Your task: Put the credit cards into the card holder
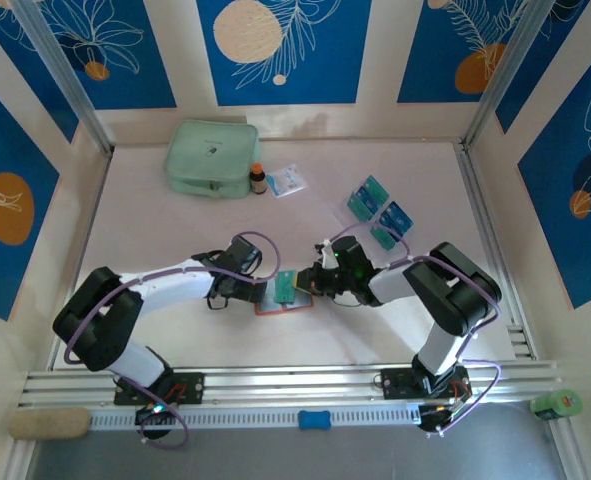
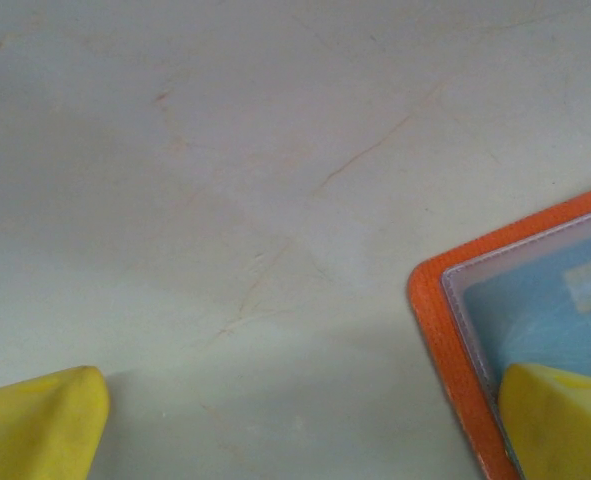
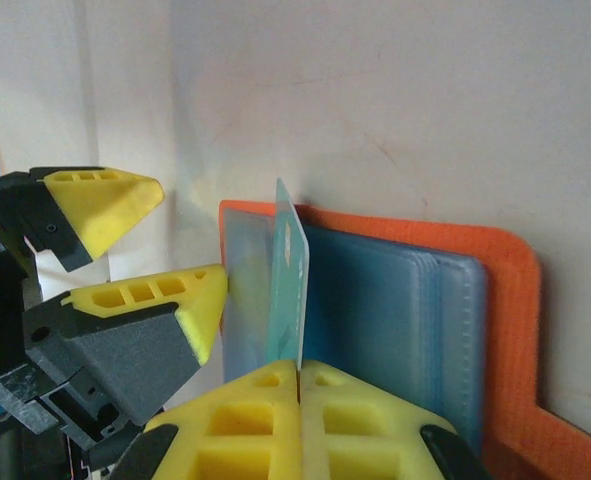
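Note:
The orange card holder (image 1: pixel 297 306) lies open on the table between the two arms. My right gripper (image 1: pixel 313 283) is shut on a teal-green credit card (image 3: pixel 288 275), held on edge over the holder's (image 3: pixel 505 290) blue-tinted clear pockets. My left gripper (image 1: pixel 243 287) stands open at the holder's left edge. One of its yellow fingertips (image 2: pixel 560 420) rests on the clear pocket of the holder (image 2: pixel 445 310), the other (image 2: pixel 35 425) over bare table. From the right wrist, a left fingertip (image 3: pixel 180 305) touches the pale pocket flap. More credit cards (image 1: pixel 380 214), teal and blue, lie to the back right.
A mint-green zip pouch (image 1: pixel 211 157) sits at the back, with a small brown bottle (image 1: pixel 258 179) and a white-and-blue packet (image 1: pixel 287 181) beside it. Metal frame posts and walls bound the table. A green object (image 1: pixel 557 404) lies outside the front right corner.

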Available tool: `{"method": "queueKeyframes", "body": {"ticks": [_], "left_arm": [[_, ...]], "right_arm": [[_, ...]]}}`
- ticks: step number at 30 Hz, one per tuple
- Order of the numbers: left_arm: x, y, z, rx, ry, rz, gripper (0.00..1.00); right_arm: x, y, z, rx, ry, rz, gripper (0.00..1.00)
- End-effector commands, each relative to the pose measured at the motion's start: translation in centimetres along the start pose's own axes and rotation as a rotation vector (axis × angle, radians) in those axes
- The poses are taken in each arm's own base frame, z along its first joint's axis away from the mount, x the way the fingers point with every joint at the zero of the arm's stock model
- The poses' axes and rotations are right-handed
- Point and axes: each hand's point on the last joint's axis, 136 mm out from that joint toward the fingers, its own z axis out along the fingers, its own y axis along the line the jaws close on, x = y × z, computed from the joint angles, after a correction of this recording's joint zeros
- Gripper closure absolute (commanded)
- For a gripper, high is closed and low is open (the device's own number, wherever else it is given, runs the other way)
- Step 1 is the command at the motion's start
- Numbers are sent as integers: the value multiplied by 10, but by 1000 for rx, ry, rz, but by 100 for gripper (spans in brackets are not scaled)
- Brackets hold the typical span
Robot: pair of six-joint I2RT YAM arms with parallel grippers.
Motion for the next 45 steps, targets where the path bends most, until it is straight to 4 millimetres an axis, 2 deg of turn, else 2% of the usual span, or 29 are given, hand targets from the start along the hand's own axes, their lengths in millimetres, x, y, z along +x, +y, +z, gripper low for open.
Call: {"method": "queueKeyframes", "body": {"ticks": [1, 20, 38, 43, 45], "left_arm": [[18, 11, 8, -64, 62, 21, 0], [19, 10, 12, -63, 70, 30, 0], [20, 9, 14, -58, 72, 29, 0], [18, 8, 13, -52, 68, 24, 0], [17, 7, 12, -47, 65, 18, 0]], "right_arm": [[9, 1, 4, -3, 56, -10, 100], [25, -7, 3, 33, 140, 42, 100], [28, -13, 18, 87, 273, 107, 100], [27, -3, 14, 96, 298, 76, 73], [24, 2, 7, 116, 283, 48, 68]]}}
